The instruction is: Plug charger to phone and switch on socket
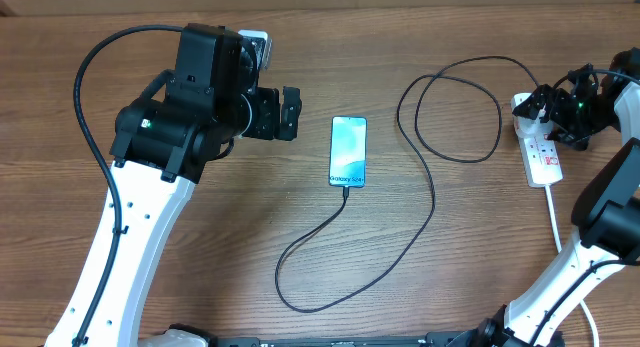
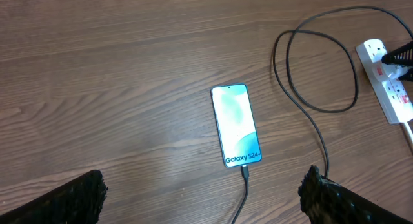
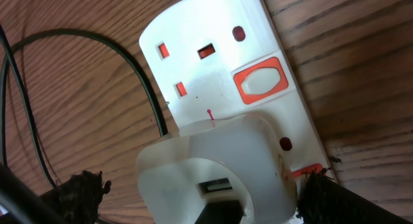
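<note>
step in hand, as i judge: switching on the socket (image 1: 541,155), bc the charger (image 2: 245,173) seems already in the phone (image 1: 348,152). in the left wrist view the small connector sits at the phone's bottom edge. the phone lies flat, screen lit, about mid table. the black cable runs from it in a big loop toward the robot's side, then up and over to the socket at the right. there it goes into a white plug block (image 3: 213,169) seated in the strip.

right fingers (image 3: 326,198) hang just above that plug, spread wide, gripping nothing. left fingers (image 2: 71,198) are also wide open and empty, up above the table near the phone, not touching it.

to do it well: one red-framed switch (image 3: 261,82) is clear in view, but it sits beside a free outlet. the switch for the occupied outlet is prob. the red bit near the right finger, half hidden by the plug. so choose the correct one first. better to bring the fingers together and press w/ one tip, straight down on the rocker, w/o knocking the plug or dragging the strip, which looks light and may slide. keep off the cable.

surface: brown wood-grain table (image 1: 470,257), flat and matte. room: nothing to tell beyond the table.
</note>
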Controlling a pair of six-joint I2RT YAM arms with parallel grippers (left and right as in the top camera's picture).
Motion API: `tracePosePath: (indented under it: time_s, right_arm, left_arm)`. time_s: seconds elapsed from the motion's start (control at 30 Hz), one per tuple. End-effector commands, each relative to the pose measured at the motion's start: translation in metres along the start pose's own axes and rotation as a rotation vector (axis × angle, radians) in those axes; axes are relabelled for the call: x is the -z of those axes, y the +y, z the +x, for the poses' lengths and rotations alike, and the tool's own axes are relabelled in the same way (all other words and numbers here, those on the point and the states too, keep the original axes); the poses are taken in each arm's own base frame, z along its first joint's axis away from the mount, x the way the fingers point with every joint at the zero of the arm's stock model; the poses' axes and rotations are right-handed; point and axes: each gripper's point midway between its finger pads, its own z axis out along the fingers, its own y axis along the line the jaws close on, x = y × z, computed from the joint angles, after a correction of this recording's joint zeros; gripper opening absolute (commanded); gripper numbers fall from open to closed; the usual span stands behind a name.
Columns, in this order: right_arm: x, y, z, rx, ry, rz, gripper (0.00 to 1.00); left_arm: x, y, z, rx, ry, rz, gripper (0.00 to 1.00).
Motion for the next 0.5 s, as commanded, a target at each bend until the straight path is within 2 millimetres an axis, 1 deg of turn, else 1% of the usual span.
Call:
tracePosePath:
  time_s: [0.0,0.17,0.27,0.47]
  right_arm:
    - [-0.009,0.014,0.010,-0.017,0.039,-0.052,1.00]
    - [-0.010,0.018,0.011,-0.017,0.043,-0.075,1.00]
    - [-0.014,0.017,0.014,-0.021,0.050,-0.080,1.00]
    - [-0.019,0.022,0.020,-0.030,0.064,-0.121,1.00]
  left_arm:
    - [0.002,0.000,-0.003,-0.031,-0.010,-0.009,0.99]
    - [0.002,0.000,-0.003,-0.031,-0.010,-0.009,1.00]
    - [0.002,0.000,-0.003,-0.031,-0.011,-0.009,1.00]
    - [0.002,0.000,-0.003,-0.031,-0.010,-0.009,1.00]
